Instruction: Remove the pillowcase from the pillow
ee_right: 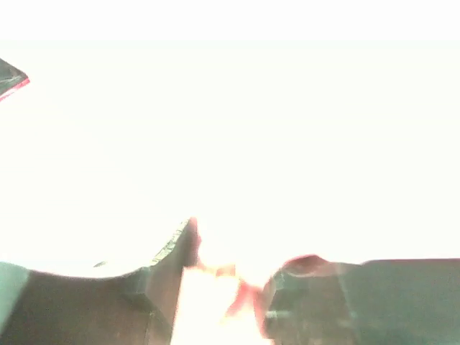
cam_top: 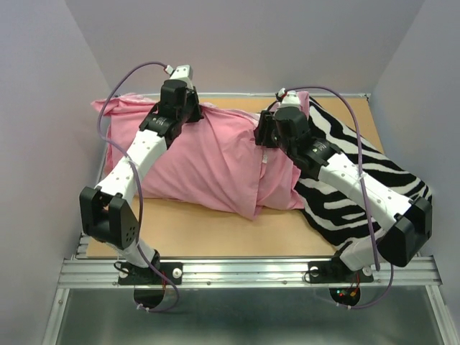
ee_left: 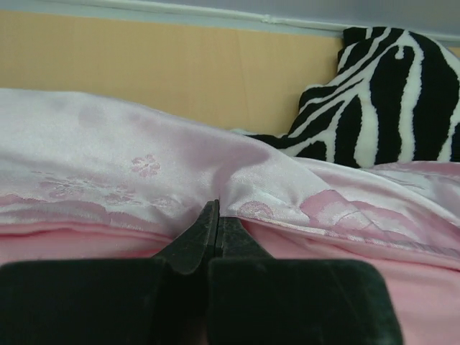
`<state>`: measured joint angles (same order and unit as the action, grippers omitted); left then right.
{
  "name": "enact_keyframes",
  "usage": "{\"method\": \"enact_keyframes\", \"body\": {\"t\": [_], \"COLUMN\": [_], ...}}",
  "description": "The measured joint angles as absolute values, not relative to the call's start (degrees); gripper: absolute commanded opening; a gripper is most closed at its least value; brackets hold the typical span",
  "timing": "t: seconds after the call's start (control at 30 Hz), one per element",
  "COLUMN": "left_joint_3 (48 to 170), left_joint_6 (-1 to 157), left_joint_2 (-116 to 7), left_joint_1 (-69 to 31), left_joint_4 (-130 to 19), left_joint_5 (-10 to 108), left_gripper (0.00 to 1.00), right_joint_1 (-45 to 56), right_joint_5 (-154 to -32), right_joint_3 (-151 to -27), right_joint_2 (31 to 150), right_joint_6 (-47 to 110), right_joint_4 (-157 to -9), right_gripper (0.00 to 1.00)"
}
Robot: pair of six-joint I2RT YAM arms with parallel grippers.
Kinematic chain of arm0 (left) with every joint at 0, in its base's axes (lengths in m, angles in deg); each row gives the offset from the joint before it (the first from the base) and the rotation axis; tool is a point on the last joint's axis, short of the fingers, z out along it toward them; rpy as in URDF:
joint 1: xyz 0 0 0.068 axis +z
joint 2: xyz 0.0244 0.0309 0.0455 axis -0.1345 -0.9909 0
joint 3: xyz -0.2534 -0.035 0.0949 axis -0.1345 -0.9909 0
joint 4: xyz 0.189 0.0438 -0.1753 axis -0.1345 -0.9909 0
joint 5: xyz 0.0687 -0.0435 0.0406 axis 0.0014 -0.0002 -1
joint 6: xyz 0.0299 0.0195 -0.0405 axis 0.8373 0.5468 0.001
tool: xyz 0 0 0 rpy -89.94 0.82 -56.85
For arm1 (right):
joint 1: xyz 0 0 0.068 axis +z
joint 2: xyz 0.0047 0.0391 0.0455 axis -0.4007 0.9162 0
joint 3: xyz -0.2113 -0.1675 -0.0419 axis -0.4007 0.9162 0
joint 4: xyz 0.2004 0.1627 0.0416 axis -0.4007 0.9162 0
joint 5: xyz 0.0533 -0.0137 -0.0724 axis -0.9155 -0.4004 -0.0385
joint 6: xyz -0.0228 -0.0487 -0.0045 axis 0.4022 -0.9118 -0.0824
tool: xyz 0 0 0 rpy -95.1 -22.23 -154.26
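Observation:
The shiny pink pillowcase [cam_top: 215,162] lies bulging across the middle of the table, its faint rose pattern plain in the left wrist view [ee_left: 144,169]. The pillow itself shows out of its right end. My left gripper [cam_top: 198,112] sits on the case's far upper edge. Its black fingers [ee_left: 215,208] are pressed together on a puckered fold of the satin. My right gripper [cam_top: 260,135] is at the case's right end, beside the zebra pillow. Its wrist view is washed out white, but the two fingers [ee_right: 172,251] stand apart around the gripper's midpoint [ee_right: 241,262], with pale and pinkish material between them.
The black-and-white zebra-striped pillow [cam_top: 359,172] lies at the right under my right arm, and shows in the left wrist view [ee_left: 388,93]. Bare tan tabletop [cam_top: 208,223] runs along the front. Grey walls close in the sides and back, with a metal rail [cam_top: 244,269] at the near edge.

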<state>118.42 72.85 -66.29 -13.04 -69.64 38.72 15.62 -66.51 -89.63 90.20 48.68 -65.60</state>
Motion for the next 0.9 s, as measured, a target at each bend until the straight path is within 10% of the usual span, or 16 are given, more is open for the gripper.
{"method": "enact_keyframes", "body": {"t": [0.13, 0.33, 0.9], "left_joint_3": [124.8, 126.6, 126.6], "left_joint_6": [72.7, 73.0, 74.5], "left_joint_2": [-71.6, -74.0, -65.8], "left_joint_1": [-12.4, -12.7, -24.6], "left_joint_4": [-69.0, -68.1, -67.2], "left_joint_5": [41.0, 43.2, 33.1], "left_gripper": [0.17, 0.46, 0.58], "right_joint_1": [15.2, 15.1, 15.1], "right_joint_5": [-64.5, -63.9, -60.3], "right_joint_3": [-91.4, -93.5, -86.4], "right_joint_2": [92.6, 93.1, 81.9], "right_joint_6": [48.0, 47.6, 51.7], "right_joint_4": [-65.5, -64.5, -60.9], "right_gripper": [0.86, 0.92, 0.83]}}
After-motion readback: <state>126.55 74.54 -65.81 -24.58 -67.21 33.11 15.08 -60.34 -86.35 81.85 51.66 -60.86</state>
